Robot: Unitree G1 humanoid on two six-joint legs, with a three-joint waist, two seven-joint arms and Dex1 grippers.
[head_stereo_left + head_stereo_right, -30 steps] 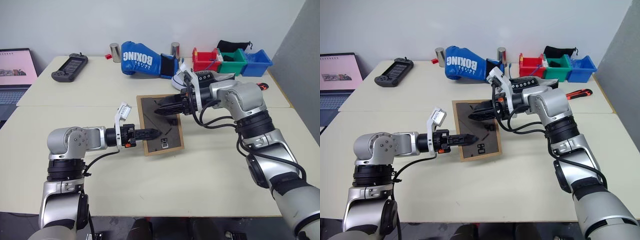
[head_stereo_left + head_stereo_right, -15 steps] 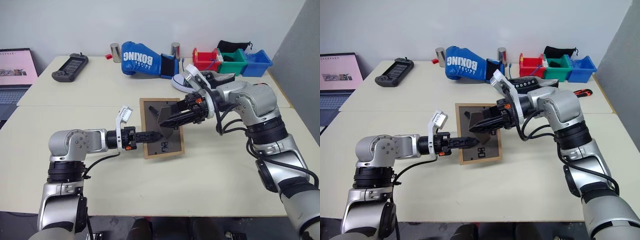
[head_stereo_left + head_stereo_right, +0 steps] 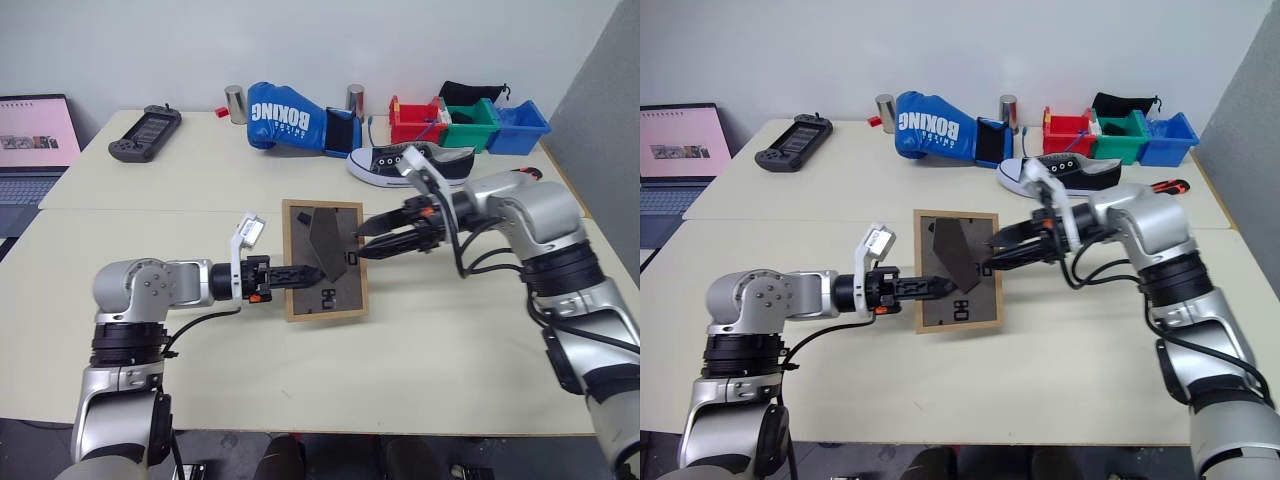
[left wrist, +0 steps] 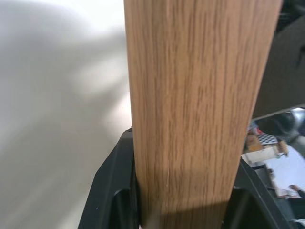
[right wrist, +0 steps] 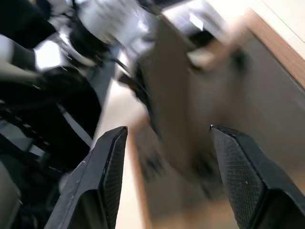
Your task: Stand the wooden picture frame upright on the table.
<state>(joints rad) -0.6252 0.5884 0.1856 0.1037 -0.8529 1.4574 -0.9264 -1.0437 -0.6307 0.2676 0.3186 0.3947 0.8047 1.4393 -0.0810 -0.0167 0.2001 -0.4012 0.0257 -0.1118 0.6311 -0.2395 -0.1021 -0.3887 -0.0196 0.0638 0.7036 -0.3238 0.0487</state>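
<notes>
The wooden picture frame (image 3: 322,259), grainy light wood around a dark back panel with its flat stand flap lifted, is tilted on the smooth cream table (image 3: 420,350). The left gripper (image 3: 302,271) pinches its left edge. The right gripper (image 3: 366,245), fingers spread, sits just beside its right edge.

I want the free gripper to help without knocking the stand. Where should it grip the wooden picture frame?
Grip the wooden picture frame by its bare right-hand wooden rail, coming from the right. The left gripper holds the left rail, and the unfolded stand covers the back's middle.
</notes>
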